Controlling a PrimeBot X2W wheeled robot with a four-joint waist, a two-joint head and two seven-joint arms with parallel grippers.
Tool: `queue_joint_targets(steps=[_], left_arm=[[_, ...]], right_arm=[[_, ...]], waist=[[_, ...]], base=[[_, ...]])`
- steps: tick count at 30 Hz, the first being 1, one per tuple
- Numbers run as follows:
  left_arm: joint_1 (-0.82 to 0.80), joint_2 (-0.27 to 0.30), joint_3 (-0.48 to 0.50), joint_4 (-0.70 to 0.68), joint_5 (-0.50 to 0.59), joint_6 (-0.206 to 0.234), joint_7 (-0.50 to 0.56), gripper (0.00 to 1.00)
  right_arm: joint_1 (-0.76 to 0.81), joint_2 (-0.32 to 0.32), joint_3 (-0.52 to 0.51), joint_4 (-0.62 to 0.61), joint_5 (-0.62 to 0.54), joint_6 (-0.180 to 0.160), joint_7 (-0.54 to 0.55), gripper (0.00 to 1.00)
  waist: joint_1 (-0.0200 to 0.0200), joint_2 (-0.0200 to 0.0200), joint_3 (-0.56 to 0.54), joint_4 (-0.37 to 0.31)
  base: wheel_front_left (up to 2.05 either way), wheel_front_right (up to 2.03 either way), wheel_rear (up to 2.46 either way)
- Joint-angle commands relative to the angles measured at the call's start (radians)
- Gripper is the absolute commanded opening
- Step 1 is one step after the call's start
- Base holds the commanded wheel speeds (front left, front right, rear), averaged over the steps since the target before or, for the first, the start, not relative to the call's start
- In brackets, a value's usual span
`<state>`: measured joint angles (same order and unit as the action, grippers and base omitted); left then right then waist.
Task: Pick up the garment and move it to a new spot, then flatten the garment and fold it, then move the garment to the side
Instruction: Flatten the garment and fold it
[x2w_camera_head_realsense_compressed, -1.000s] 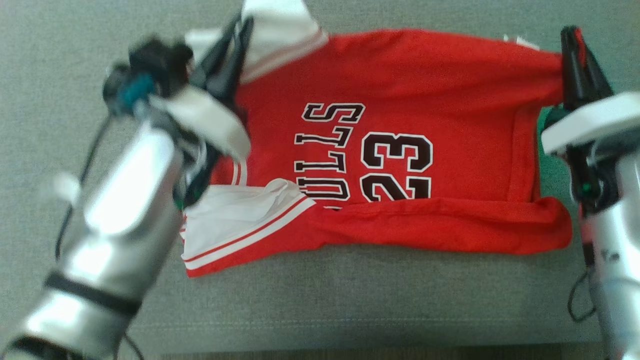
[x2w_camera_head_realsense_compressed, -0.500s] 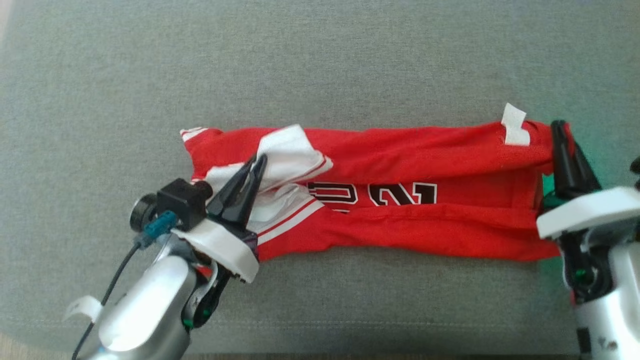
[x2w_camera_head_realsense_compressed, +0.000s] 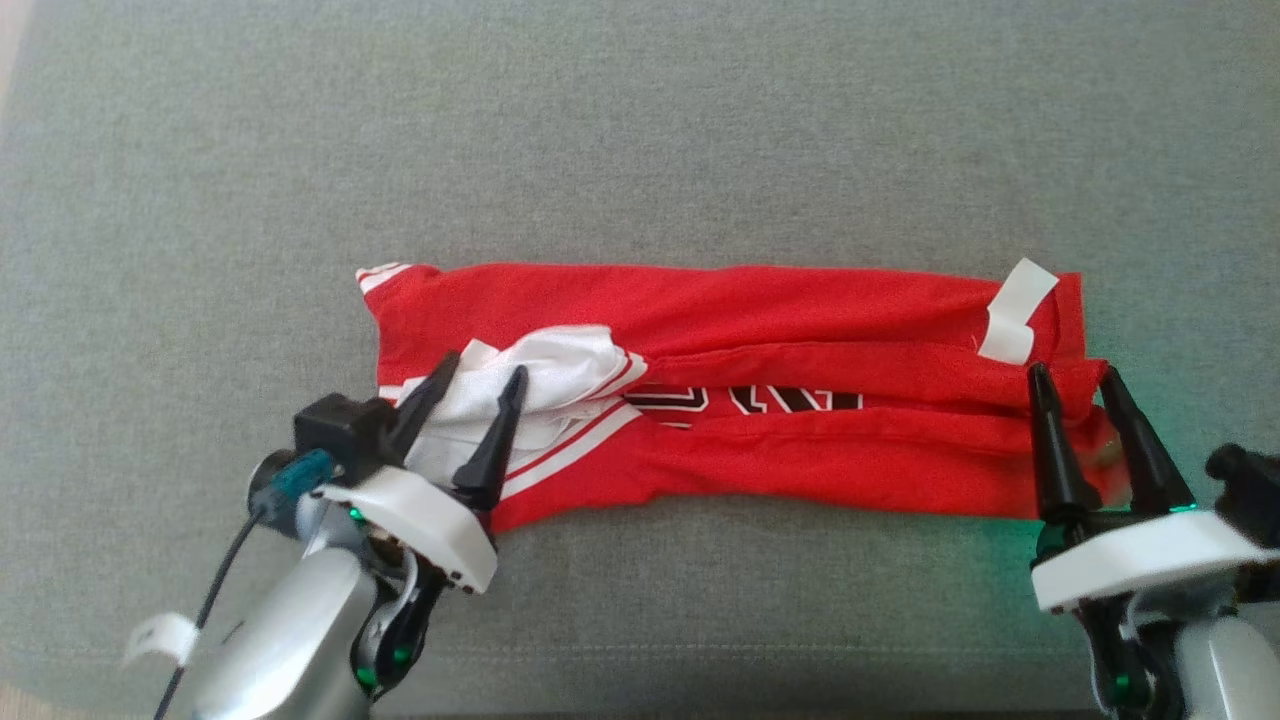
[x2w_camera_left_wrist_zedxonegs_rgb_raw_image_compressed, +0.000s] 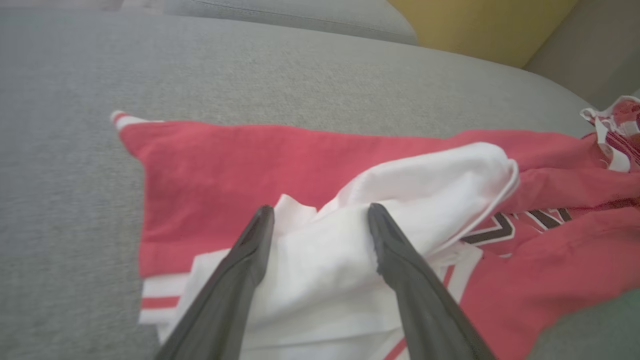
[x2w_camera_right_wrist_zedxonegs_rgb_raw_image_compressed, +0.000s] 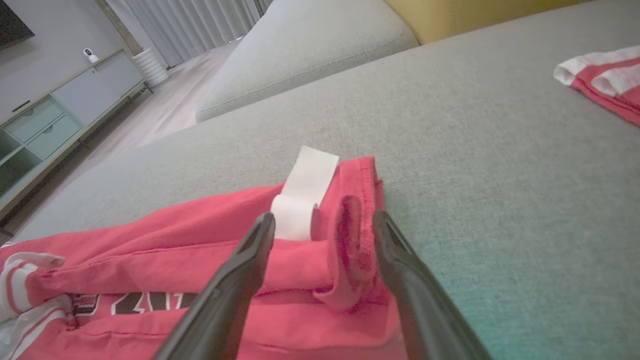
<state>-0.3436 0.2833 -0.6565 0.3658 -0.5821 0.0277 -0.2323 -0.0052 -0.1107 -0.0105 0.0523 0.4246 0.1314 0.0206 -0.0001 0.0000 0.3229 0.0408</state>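
Grey sofa seat (x2w_camera_head_realsense_compressed: 640, 130): woven fabric, a seam along its near edge. A second grey cushion (x2w_camera_right_wrist_zedxonegs_rgb_raw_image_compressed: 310, 50) lies beyond it, with a yellow panel (x2w_camera_right_wrist_zedxonegs_rgb_raw_image_compressed: 475, 12) behind. A separate red-and-white cloth (x2w_camera_right_wrist_zedxonegs_rgb_raw_image_compressed: 600, 75) rests on the seat at the far right. Pale wood floor (x2w_camera_right_wrist_zedxonegs_rgb_raw_image_compressed: 165, 115). Low cabinet (x2w_camera_right_wrist_zedxonegs_rgb_raw_image_compressed: 50, 115) with drawers, a small white device (x2w_camera_right_wrist_zedxonegs_rgb_raw_image_compressed: 90, 54) on top, a white ribbed cylinder (x2w_camera_right_wrist_zedxonegs_rgb_raw_image_compressed: 147, 65) beside it. Pale curtains (x2w_camera_right_wrist_zedxonegs_rgb_raw_image_compressed: 200, 20) hang behind.

I get soft, even daylight, only faint shadow under the garment (x2w_camera_head_realsense_compressed: 800, 300), a green glow on the cushion (x2w_camera_head_realsense_compressed: 1000, 545) beside the right gripper (x2w_camera_head_realsense_compressed: 1072, 372), reds washed pink in both wrist views, and a sharp left forearm (x2w_camera_head_realsense_compressed: 270, 650).
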Motion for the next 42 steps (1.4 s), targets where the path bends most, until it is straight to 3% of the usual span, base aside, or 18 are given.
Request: queue_joint_targets(steps=[1,9,14,20,42], left_arm=[[0.009,0.031,0.055,-0.036,0.007,0.016,-0.015,1.0],[0.096,0.054,0.184,-0.192,0.067,0.144,-0.029,1.0],[0.148,0.049,0.292,-0.322,0.127,0.18,-0.029,1.0],[0.207,0.045,0.352,-0.39,0.178,0.174,-0.029,1.0],[0.256,0.023,0.374,-0.385,0.213,0.142,-0.029,1.0]], right_arm=[[0.017,0.002,0.017,-0.065,-0.039,-0.001,-0.026,1.0],[0.048,0.033,0.003,-0.197,-0.183,-0.001,-0.081,1.0],[0.033,0.042,-0.004,-0.25,-0.238,-0.001,-0.06,1.0],[0.043,0.048,-0.007,-0.268,-0.259,-0.001,-0.03,1.0],[0.067,0.046,-0.003,-0.242,-0.25,-0.001,0.017,1.0]], waist=[[0.0001,0.0,-0.008,-0.004],[0.0001,0.0,-0.055,-0.015],[0.0001,0.0,-0.088,-0.018],[0.0001,0.0,-0.125,-0.016],[0.0001,0.0,-0.146,-0.015]], base=[[0.0,0.0,0.0],[0.0,0.0,0.0],[0.0,0.0,0.0],[0.0,0.0,0.0],[0.0,0.0,0.0]])
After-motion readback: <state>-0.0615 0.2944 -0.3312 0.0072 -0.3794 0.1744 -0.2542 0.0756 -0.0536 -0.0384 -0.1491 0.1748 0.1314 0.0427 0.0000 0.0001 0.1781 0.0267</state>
